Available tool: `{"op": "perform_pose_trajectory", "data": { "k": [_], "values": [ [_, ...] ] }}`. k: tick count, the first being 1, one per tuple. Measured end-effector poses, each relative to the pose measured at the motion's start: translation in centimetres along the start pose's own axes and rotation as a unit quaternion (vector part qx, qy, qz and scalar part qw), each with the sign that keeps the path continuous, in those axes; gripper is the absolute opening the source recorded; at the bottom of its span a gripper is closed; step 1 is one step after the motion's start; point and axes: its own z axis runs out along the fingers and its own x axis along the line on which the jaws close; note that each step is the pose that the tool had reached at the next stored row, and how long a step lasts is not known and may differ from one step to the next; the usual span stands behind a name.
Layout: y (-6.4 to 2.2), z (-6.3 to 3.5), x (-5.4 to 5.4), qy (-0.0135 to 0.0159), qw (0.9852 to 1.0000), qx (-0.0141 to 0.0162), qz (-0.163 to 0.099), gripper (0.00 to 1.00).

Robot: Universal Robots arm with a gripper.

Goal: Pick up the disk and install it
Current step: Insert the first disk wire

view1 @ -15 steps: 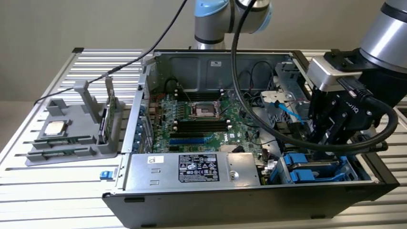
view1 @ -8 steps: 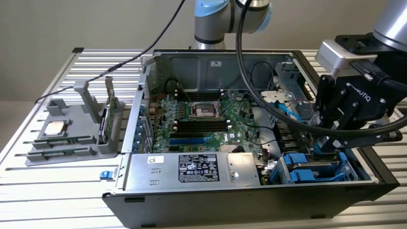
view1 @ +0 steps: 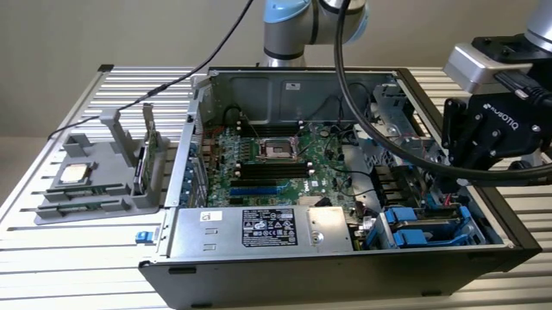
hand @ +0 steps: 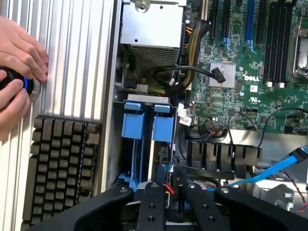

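Directly beneath the pincer (view1: pixel 454 197), the disk (hand: pixel 147 127) in its blue carrier sits in the computer case's (view1: pixel 345 271) drive bay. The black fingers (hand: pixel 153 204) do not clamp it. Judging by this, seating is under way; any push must stay straight along the bay.

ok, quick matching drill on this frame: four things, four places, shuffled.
Things:
1. black Robotiq gripper
2. small square silver chip
3. white-labelled silver power supply box
4. blue plastic drive carrier

Places:
A. on the grey holder tray, outside the case, at the exterior view's left
B. in the case's front corner, at the exterior view's right
C. just above the blue carrier
D. along the case's near edge, middle

Pairs: 1-C, 2-A, 3-D, 4-B
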Motion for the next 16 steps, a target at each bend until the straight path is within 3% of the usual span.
{"op": "perform_pose_trajectory", "data": {
  "k": [2,9,16],
  "values": [
    [-0.25,-0.15,0.02,-0.0019,1.0,0.0002,0.0,0.11],
    [-0.59,-0.34,0.03,-0.0084,1.0,0.0031,0.001,0.11],
    [-0.6,-0.35,0.03,-0.0086,1.0,0.0031,0.001,0.11]
  ]
}}
